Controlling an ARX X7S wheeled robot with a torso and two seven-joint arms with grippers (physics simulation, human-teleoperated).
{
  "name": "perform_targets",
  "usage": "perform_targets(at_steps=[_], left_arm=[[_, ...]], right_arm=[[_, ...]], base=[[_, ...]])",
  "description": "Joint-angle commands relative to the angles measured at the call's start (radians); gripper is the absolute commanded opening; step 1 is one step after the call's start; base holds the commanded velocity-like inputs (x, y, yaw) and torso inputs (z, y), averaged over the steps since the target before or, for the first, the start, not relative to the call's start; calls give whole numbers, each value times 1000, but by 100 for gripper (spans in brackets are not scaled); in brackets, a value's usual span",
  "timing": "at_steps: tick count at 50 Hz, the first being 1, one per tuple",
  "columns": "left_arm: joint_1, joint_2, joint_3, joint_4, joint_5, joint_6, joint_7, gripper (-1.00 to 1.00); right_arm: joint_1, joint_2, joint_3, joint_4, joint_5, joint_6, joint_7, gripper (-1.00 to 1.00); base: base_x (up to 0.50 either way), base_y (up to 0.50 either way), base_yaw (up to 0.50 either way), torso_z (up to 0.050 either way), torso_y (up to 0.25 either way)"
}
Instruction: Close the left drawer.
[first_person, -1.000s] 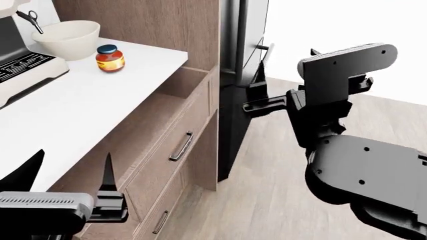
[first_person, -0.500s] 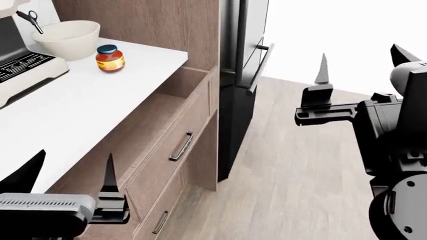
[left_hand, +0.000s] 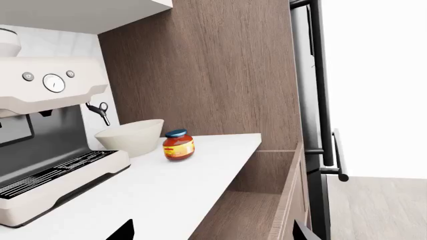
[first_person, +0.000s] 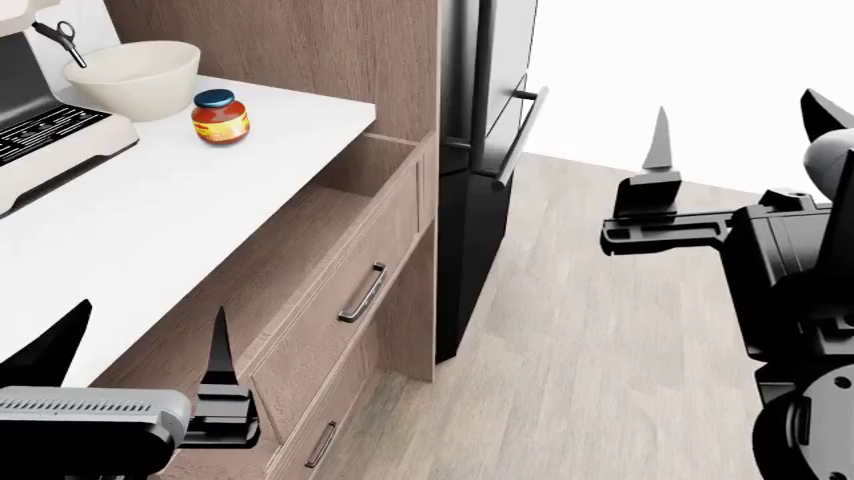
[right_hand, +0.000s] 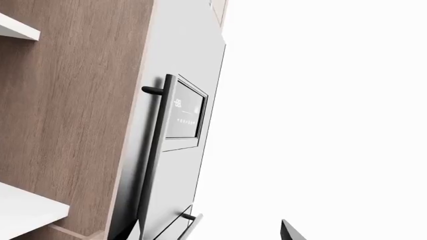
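The wide light-brown wood-grain left drawer (first_person: 300, 270) stands pulled out from the cabinet run beneath the white countertop (first_person: 147, 200). Its plain wooden interior is exposed, and its flat front panel carries a small dark metal bar handle (first_person: 362, 292). A like-fronted lower drawer (first_person: 320, 440) sits directly below it and is closed. In the left wrist view the drawer (left_hand: 257, 210) shows as an open wooden cavity just past the countertop edge.

The left gripper (first_person: 134, 360) hangs at the near end of the drawer, over its open interior, with its two pointed fingers spread wide apart and nothing between them. The right gripper (first_person: 741, 125) is well apart from the drawer, over the pale wood-plank floor (first_person: 587, 350), fingers likewise spread wide and empty.

On the countertop, well behind the drawer, stand a red jar with a blue lid (first_person: 219, 116), a cream bowl (first_person: 134, 76) and a white espresso machine (first_person: 40, 135). A tall black appliance with a bar handle (first_person: 481, 150) stands just beside the drawer's far end.
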Motion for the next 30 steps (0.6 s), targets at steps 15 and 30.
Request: perform_targets(at_steps=[15, 30], left_arm=[[-3, -4, 6, -1, 0, 4, -3, 100], [-5, -4, 10, 0, 1, 5, -6, 100]], right_arm=[[-5, 2, 8, -3, 1, 3, 1, 100], [-14, 5, 13, -10, -21, -7, -5, 100]], base=[[0, 0, 0, 0, 0], [0, 0, 0, 0, 0]])
